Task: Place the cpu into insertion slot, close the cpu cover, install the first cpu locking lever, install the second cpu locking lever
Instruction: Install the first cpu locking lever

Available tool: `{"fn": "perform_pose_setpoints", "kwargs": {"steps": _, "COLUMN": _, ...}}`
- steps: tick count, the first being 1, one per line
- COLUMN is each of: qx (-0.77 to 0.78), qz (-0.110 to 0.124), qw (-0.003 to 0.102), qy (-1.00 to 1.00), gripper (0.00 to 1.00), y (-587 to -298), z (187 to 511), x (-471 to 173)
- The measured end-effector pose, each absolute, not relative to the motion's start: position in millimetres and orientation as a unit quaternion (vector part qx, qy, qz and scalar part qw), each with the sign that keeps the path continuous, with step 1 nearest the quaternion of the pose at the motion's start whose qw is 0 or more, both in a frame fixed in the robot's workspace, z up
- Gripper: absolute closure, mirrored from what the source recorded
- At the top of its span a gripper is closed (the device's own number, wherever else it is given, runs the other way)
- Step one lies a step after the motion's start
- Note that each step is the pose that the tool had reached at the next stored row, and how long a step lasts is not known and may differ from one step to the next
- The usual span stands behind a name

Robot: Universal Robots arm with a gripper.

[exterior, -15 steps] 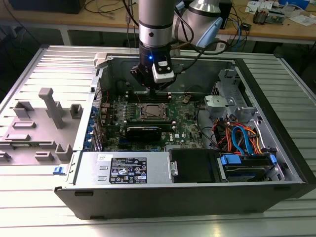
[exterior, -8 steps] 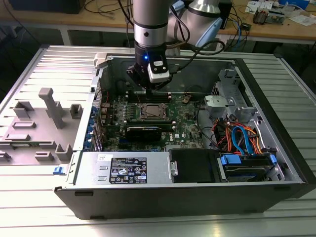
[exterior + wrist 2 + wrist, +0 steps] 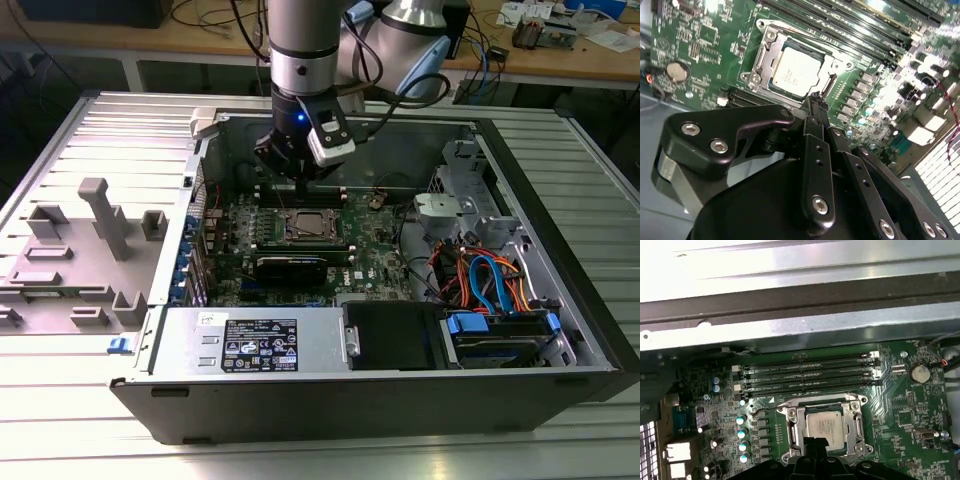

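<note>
Closed fingers (image 3: 816, 114) at insertion slot (image 3: 761, 59) edge, beside cpu (image 3: 796, 71)

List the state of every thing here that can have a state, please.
cpu: seated in the insertion slot, metal top up.
cpu cover: down flat around the cpu.
pincer: shut, tips close by the cover's edge.
computer case: lying flat, open on top.
</note>
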State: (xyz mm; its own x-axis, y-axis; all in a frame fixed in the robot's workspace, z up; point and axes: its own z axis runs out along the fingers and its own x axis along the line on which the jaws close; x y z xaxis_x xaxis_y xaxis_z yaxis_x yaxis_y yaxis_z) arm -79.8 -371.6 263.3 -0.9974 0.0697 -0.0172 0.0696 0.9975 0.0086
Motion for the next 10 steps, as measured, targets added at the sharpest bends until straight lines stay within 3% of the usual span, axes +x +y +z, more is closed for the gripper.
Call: {"fn": "perform_pose_setpoints", "kwargs": {"steps": 10, "qx": -0.047, "qz": 0.005, "qw": 0.008, "qy": 0.999, "gripper": 0.89, "y": -371.6, "z": 263.3, "x": -84.3}}
